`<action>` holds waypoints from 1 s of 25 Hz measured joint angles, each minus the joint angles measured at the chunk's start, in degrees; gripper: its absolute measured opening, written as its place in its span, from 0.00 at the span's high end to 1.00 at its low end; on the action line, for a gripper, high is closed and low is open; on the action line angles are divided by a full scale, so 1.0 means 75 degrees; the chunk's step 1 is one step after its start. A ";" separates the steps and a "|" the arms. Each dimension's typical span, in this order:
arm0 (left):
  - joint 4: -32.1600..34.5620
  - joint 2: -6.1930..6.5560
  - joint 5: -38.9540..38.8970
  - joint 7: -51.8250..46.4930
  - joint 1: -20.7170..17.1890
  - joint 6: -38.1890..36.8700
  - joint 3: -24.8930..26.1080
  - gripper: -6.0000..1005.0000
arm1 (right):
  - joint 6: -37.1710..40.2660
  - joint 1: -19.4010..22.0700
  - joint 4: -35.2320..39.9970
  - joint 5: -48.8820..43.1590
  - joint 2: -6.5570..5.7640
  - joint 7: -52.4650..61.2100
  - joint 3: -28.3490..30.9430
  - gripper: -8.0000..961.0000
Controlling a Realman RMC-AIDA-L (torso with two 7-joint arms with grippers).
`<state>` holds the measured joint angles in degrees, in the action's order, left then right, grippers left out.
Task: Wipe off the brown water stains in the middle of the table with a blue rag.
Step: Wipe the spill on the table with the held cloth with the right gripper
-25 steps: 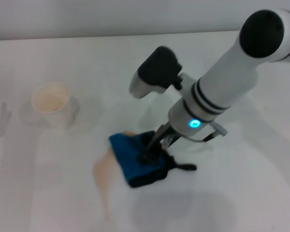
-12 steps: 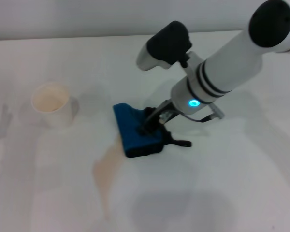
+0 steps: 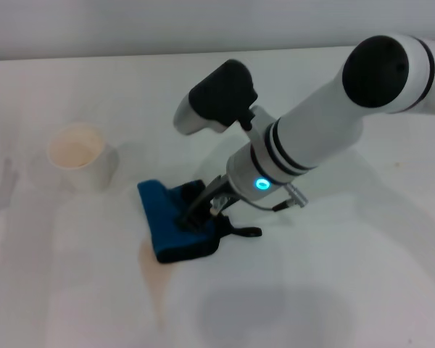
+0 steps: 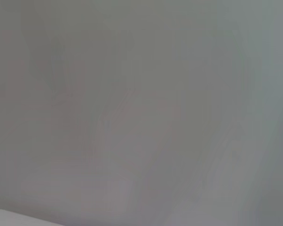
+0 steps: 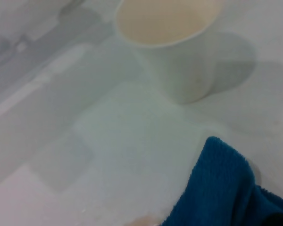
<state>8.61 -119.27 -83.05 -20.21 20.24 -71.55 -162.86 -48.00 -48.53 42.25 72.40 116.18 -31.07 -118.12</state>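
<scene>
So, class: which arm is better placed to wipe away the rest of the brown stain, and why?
The right. Its gripper already presses the blue rag onto the table, right beside the remaining brown water stains. The left arm is out of sight.

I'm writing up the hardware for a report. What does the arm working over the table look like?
The right arm is a thick white tube with a rounded black cap at its elbow and two black rings near the wrist. A small cyan light glows there. A black-and-white camera housing sits beside it. The right end effector is slim, dark metal. The left arm is out of view.
</scene>
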 joint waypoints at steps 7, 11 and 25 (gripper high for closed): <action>0.0001 0.0000 -0.0031 0.0000 -0.0007 0.0000 0.0003 0.11 | -0.0283 0.0174 0.0488 0.0566 0.0002 -0.0282 -0.0672 0.92; 0.0001 0.0000 -0.0048 0.0000 -0.0018 0.0003 0.0010 0.11 | -0.0752 0.0302 0.0748 0.0872 0.0002 -0.0705 -0.0881 0.92; 0.0000 0.0000 -0.0059 0.0000 0.0039 0.0040 0.0013 0.11 | -0.0815 0.0527 0.0817 0.1396 0.0008 -0.1060 -0.1336 0.92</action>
<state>8.61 -119.26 -83.49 -20.21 20.54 -71.25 -162.77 -54.11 -44.58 48.38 82.87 116.24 -39.02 -128.14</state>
